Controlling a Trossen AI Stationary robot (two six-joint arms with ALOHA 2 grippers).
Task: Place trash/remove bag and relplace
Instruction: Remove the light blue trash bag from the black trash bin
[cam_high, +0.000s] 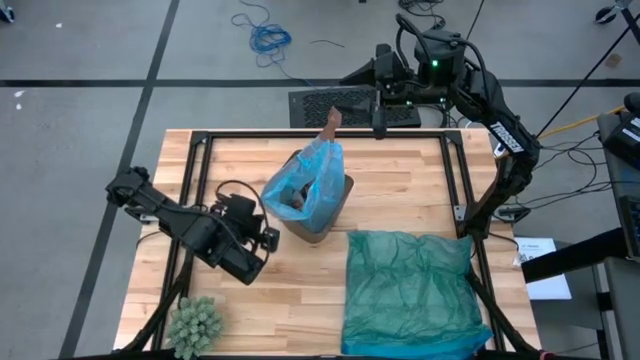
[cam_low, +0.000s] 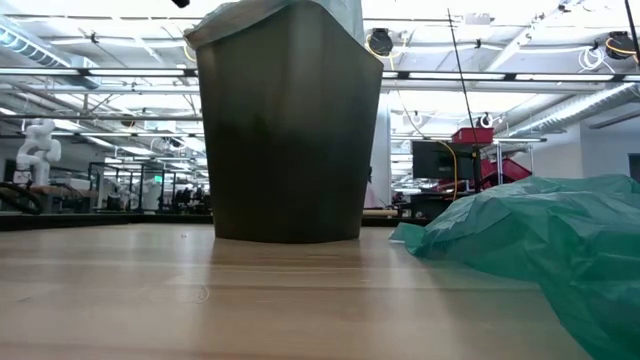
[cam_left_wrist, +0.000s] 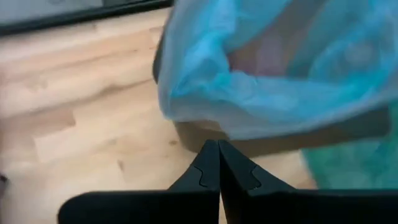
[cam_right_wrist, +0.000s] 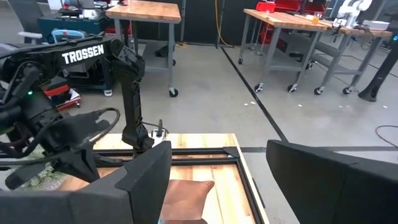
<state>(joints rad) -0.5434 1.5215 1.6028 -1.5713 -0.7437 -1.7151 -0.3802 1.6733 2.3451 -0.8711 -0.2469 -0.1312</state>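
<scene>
A dark wastebasket (cam_high: 335, 215) (cam_low: 288, 130) stands upright mid-table, lined with the light blue bag (cam_high: 310, 180) (cam_left_wrist: 261, 93), whose rim is bunched over the opening. Some trash (cam_high: 295, 198) lies inside. A brown paper wad (cam_high: 330, 122) (cam_right_wrist: 186, 199) shows at the bag's far rim; whether it rests there I cannot tell. My right gripper (cam_high: 378, 115) (cam_right_wrist: 217, 180) is open, high over the table's far edge, beside that wad. My left gripper (cam_high: 268, 238) (cam_left_wrist: 218, 163) is shut, just left of the basket, its tips pointing at the basket's wall with a small gap.
A teal-green plastic bag (cam_high: 410, 290) (cam_low: 540, 235) lies spread on the table's near right. A green spiky ball (cam_high: 195, 322) sits at the near left corner. Black frame rails (cam_high: 190, 200) run along the table's sides. A dark mat (cam_high: 350, 105) lies beyond the far edge.
</scene>
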